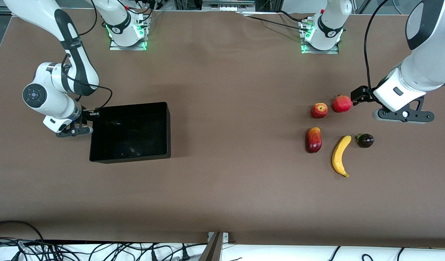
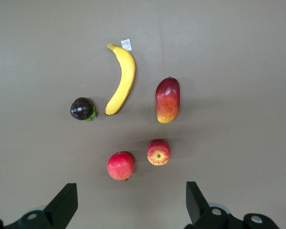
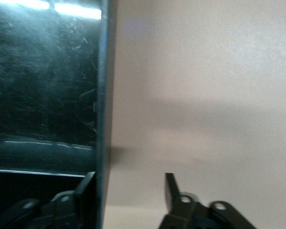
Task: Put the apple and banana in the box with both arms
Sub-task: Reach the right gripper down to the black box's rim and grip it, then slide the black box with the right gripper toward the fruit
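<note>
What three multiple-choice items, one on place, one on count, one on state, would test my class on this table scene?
1. The apple lies: A in the box; B beside the round red fruit; C on the banana.
2. Fruits on the table: A three; B five; C seven.
3. The box holds: A the banana; B the apple; C no fruit.

B: they sit side by side toward the left arm's end.
B: five show below the left gripper.
C: its inside shows bare; the right gripper straddles its wall.
</note>
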